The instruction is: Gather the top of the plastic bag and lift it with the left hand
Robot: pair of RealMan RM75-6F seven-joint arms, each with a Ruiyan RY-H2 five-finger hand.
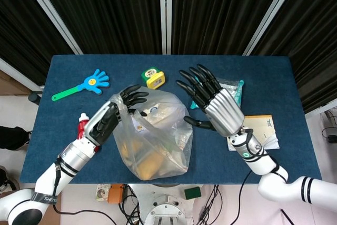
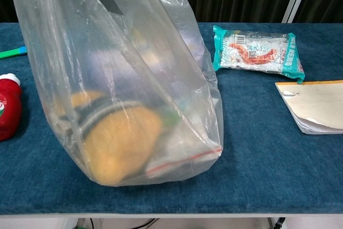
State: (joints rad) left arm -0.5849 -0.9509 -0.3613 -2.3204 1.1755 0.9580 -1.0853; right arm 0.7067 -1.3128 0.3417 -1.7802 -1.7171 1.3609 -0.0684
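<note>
Clear plastic bag (image 1: 155, 135) stands near the table's (image 1: 274, 72) front edge, base down — our left hand (image 1: 117, 110) pinches its top rim. Our right hand (image 1: 213, 104), spread and empty, hovers just beside the bag. Gathering looks half done; lifting remains.

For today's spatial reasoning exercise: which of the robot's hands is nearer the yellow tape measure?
Left. The right hand is spread open just right of the tape measure, its fingers a little farther from it. The left hand holds the bag top, lower left.
</note>
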